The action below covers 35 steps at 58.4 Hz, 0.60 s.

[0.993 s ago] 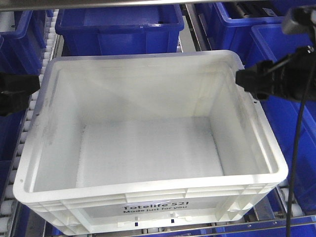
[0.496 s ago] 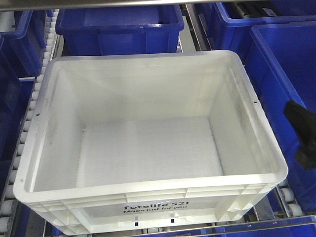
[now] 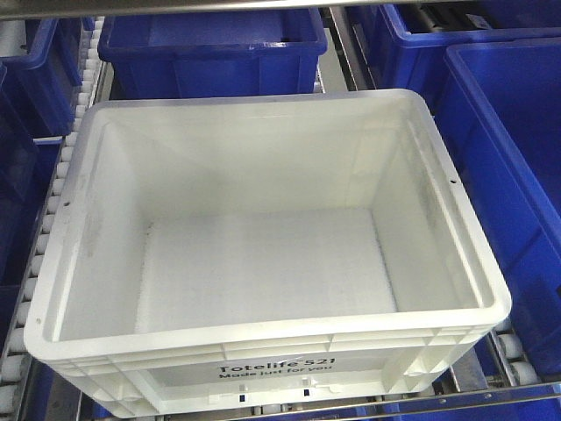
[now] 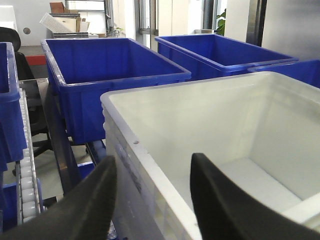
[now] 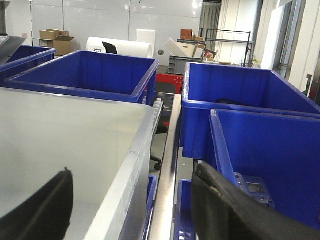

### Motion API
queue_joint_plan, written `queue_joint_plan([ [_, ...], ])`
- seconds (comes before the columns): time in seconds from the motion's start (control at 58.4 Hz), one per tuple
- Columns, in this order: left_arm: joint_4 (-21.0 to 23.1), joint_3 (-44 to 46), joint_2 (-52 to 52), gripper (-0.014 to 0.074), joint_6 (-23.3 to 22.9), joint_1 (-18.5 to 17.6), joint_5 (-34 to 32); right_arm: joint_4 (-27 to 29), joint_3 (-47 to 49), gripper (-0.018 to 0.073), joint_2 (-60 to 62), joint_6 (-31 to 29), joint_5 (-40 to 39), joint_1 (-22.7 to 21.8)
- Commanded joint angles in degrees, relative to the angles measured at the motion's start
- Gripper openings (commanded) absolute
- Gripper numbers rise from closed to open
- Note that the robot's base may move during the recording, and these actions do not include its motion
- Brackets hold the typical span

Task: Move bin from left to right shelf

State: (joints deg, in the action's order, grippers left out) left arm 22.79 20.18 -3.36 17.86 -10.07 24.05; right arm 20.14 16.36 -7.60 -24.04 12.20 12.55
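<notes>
left gripper point(image 4: 152, 200) spread wide, one black finger point(image 4: 90, 200) outside the white bin's wall, the other finger point(image 4: 225, 205) inside it; wall rim sits in the gap, cannot tell if either pad touches it; nothing clamped; right gripper point(image 5: 132, 205) also spread wide, one finger point(image 5: 42, 210) over the bin's interior side, the other finger point(image 5: 230, 210) outside over the roller lane; bin's right rim between them, contact not clear; neither gripper visible in the front view

white bin point(image 3: 263, 254) empty, upright, sits on the roller shelf point(image 3: 53, 237) at centre of front view, printed label on its near face reading "Totelife 521"; rollers show along its left edge and at lower right corner

blue bin behind it point(image 3: 210, 44), just beyond the far rim; large blue bin on the right point(image 3: 517, 158) just beside the white bin's right wall; more blue bins at far left point(image 3: 26, 79) and upper right point(image 3: 429, 35); metal rail point(image 3: 346, 53) runs between the back bins; wrist views show room background with boxes and racks, blurry
</notes>
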Motion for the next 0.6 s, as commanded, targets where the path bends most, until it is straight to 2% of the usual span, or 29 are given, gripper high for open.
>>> queue_joint_plan([
  [0.0, 0.58, 0.12, -0.82, 0.0334, -0.43, -0.26, -6.96, -0.28, 1.48, 0.0470, -0.58, -1.03, -3.88, -0.01],
  [0.411, 0.28, -0.40, -0.82, 0.0334, -0.43, -0.26, -9.43, 0.04, 1.48, 0.0470, -0.58, -0.97, -5.04, -0.01],
  [0.582, 0.05, -1.82, -0.82, 0.0334, -0.43, -0.26, -12.52, -0.01, 1.48, 0.0470, -0.58, -0.97, -5.00, -0.01],
])
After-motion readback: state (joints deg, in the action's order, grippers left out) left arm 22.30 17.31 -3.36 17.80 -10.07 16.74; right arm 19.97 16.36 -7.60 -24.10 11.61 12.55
